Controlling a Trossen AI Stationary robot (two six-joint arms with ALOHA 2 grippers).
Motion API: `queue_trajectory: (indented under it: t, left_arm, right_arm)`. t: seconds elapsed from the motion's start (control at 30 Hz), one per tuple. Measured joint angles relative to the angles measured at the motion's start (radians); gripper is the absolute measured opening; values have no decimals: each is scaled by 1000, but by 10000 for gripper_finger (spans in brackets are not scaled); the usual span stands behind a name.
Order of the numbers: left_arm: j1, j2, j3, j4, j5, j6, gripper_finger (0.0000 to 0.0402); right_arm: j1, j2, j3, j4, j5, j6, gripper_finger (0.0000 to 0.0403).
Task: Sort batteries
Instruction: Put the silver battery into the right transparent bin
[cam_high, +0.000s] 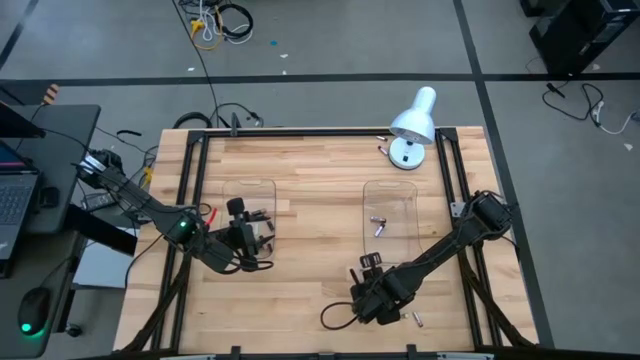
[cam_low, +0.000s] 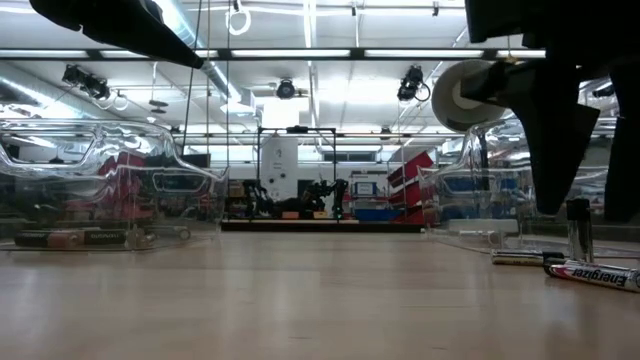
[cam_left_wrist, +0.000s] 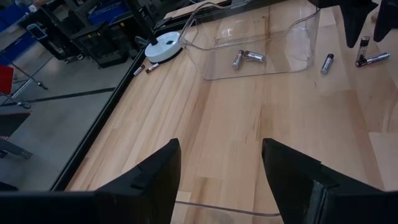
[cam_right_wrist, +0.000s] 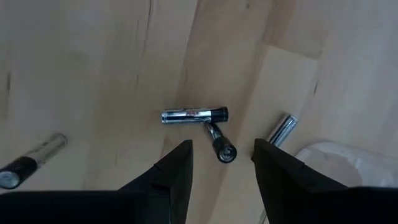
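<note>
My right gripper (cam_right_wrist: 223, 144) points down near the table's front edge, open, a finger on each side of a silver-and-black battery (cam_right_wrist: 219, 144) that stands on end on the wood. Gaps show on both sides of it; it also shows upright in the low view (cam_low: 578, 228). A second battery (cam_right_wrist: 194, 116) lies just beyond it, and two more (cam_right_wrist: 281, 129) (cam_right_wrist: 31, 163) lie loose nearby. My left gripper (cam_left_wrist: 221, 144) hangs open over the left clear tray (cam_high: 250, 190), which holds dark batteries (cam_low: 80, 238). The right clear tray (cam_left_wrist: 261, 37) holds silver batteries (cam_left_wrist: 247, 57).
A white desk lamp (cam_high: 412, 125) stands at the table's far right, with two small batteries (cam_high: 383, 148) beside its base. Black frame rails (cam_high: 190, 200) run along the table's sides. Bare wood lies between the two trays (cam_high: 320, 220).
</note>
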Motion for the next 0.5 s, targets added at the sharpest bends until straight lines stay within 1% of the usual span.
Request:
queue_trajectory:
  t: [0.3,0.5]
  left_arm:
    - [0,0,0,0,0,0,223]
    - [0,0,0,-1,0,0,223]
  right_arm:
    - [-8,0,0,10,1,-1,154]
    - [-8,0,0,10,-4,-2,138]
